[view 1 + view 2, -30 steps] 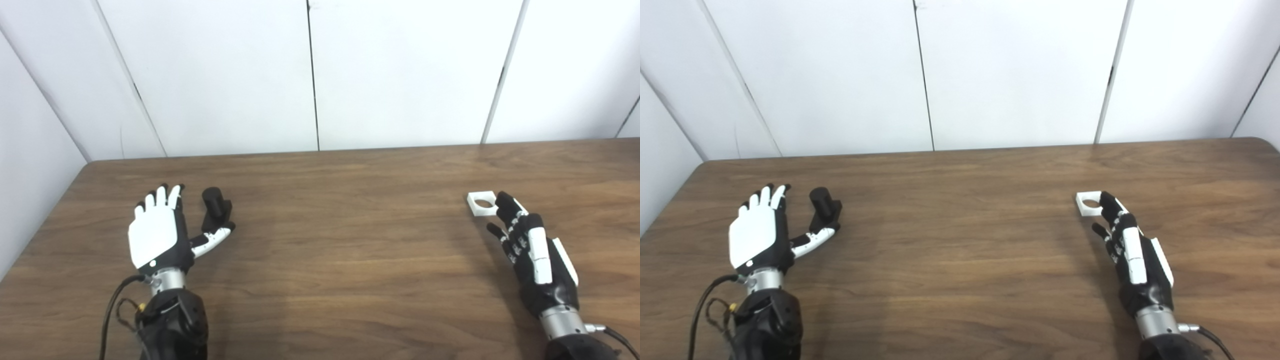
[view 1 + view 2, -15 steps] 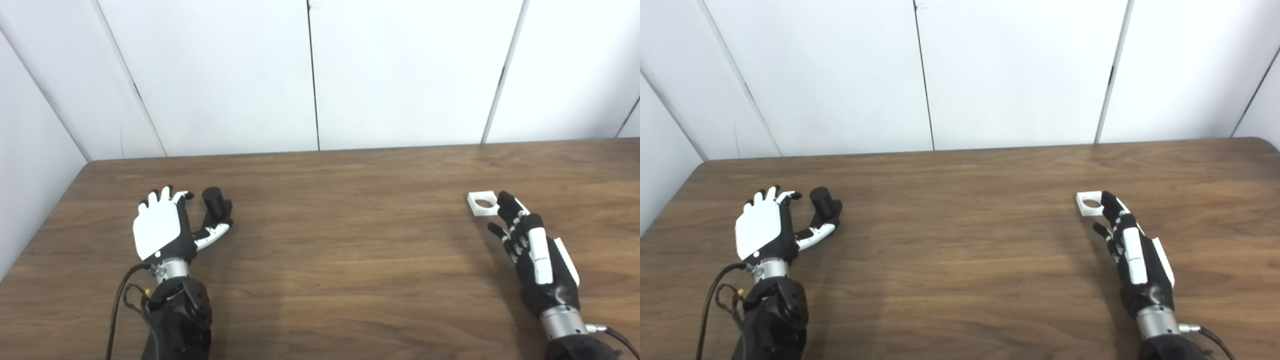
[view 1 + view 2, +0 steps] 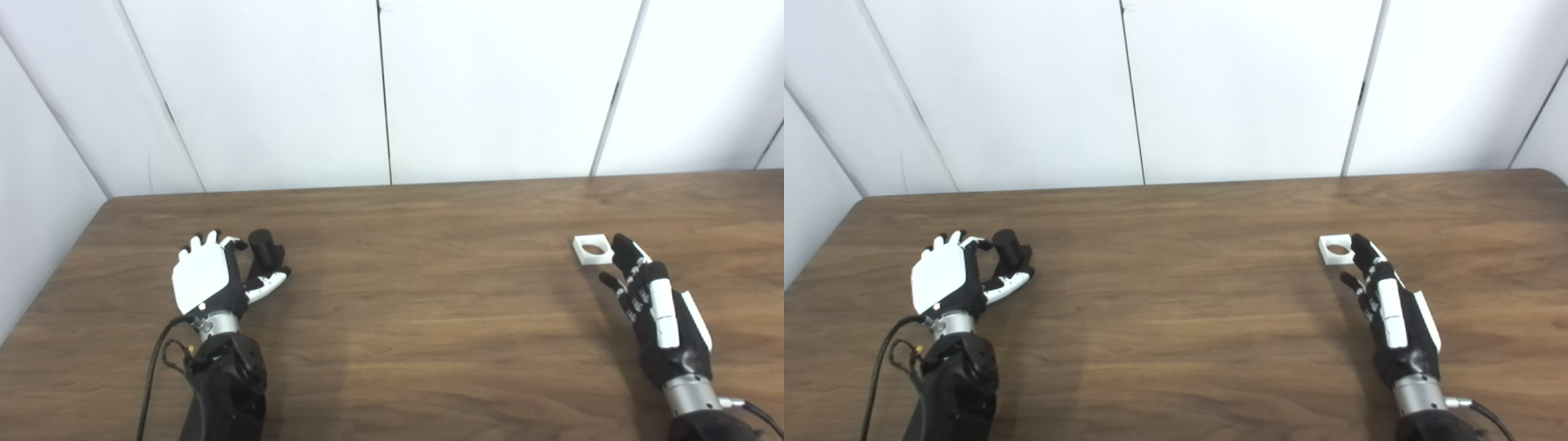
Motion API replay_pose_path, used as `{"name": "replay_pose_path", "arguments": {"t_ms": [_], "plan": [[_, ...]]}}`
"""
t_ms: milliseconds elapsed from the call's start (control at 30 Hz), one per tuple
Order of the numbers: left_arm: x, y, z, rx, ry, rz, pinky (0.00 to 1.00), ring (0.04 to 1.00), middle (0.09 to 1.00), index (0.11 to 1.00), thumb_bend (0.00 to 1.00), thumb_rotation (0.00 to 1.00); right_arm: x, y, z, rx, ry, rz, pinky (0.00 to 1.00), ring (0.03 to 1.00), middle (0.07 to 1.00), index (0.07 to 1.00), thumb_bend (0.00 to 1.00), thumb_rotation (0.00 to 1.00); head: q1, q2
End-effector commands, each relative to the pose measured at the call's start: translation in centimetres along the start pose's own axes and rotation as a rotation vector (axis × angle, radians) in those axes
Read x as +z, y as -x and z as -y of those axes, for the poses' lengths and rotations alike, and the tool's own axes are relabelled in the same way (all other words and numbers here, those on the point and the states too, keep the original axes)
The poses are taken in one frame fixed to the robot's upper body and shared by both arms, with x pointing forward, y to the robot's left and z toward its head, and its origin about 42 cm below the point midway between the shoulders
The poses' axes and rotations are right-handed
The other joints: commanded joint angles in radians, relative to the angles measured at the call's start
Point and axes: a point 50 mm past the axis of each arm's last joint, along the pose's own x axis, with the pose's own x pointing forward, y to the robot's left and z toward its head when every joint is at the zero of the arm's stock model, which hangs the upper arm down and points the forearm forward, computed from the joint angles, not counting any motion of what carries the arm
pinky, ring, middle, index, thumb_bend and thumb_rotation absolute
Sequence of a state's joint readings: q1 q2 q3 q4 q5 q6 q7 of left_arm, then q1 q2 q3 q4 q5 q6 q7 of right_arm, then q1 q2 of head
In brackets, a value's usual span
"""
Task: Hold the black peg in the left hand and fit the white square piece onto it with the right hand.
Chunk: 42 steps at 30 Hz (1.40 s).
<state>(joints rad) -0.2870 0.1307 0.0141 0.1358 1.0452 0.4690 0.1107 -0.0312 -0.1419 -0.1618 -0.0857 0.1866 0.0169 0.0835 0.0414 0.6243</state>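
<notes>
Starting on the left side: the left hand (image 3: 205, 282) sits low over the worktop (image 3: 429, 318) with its white back facing up, fingers (image 3: 211, 240) curling over toward the black peg (image 3: 263, 246) and the thumb (image 3: 268, 283) reaching in under it from the near side. The peg stands upright right in that gap between thumb and fingers. Looks like the hand is half curled around it, but honestly I can't tell if it's actually gripping or just cupping it, since the contact is hidden from up here.

Way over on the right, well apart from all that, the white square piece (image 3: 593, 250) lies flat on the worktop with its round hole facing up. The right hand (image 3: 658, 312) lies just in front of and beside it, fingers stretched loosely forward and holding nothing, one black fingertip right at the piece's right edge, touching or nearly so.

The worktop is dark brown wood grain with a rounded far left corner. Behind it are plain white wall panels (image 3: 490, 86) with thin dark seams between them.
</notes>
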Motion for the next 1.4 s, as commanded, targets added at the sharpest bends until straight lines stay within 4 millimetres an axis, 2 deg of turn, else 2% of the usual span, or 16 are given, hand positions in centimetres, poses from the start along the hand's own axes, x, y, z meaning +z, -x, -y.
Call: {"name": "replay_pose_path", "arguments": {"t_ms": [0,167,600,1233,1300,1367], "plan": [[1.4,-1.2,-1.6,0.056,0.022,0.019,0.99,0.993,0.944,0.721,0.76,0.52,0.1,0.2,-0.2,-0.002,-0.005,0.034,0.87,0.971,0.944,0.898,0.64,0.94,0.001,0.0],[1.3,-1.3,-1.0,0.034,-0.006,0.011,0.97,0.986,0.939,0.726,0.76,0.54,0.1,0.3,-0.1,-0.005,-0.007,0.033,0.88,0.971,0.943,0.9,0.63,0.94,0.002,0.001],[0.4,-1.6,0.2,0.03,-0.049,0.006,0.97,0.984,0.933,0.675,0.76,0.43,0.3,0.1,0.2,-0.002,-0.024,0.036,0.88,0.977,0.94,0.896,0.66,0.91,0.007,0.005],[-0.4,-1.1,0.6,0.047,-0.015,0.012,0.96,0.993,0.91,0.568,0.68,0.13,0.5,0.0,0.7,0.034,-0.013,0.041,0.92,0.999,0.952,0.912,0.69,0.91,0.017,0.015],[-0.4,-1.0,0.6,0.05,0.012,0.012,0.97,0.997,0.906,0.497,0.54,0.07,0.5,0.0,0.8,0.037,-0.014,0.043,0.93,1.0,0.953,0.911,0.7,0.91,0.017,0.016],[-0.4,-1.0,0.7,0.053,0.041,0.015,0.97,0.992,0.897,0.484,0.52,0.06,0.6,-0.1,0.8,0.037,-0.015,0.046,0.93,1.0,0.949,0.904,0.69,0.9,0.019,0.016]]}}
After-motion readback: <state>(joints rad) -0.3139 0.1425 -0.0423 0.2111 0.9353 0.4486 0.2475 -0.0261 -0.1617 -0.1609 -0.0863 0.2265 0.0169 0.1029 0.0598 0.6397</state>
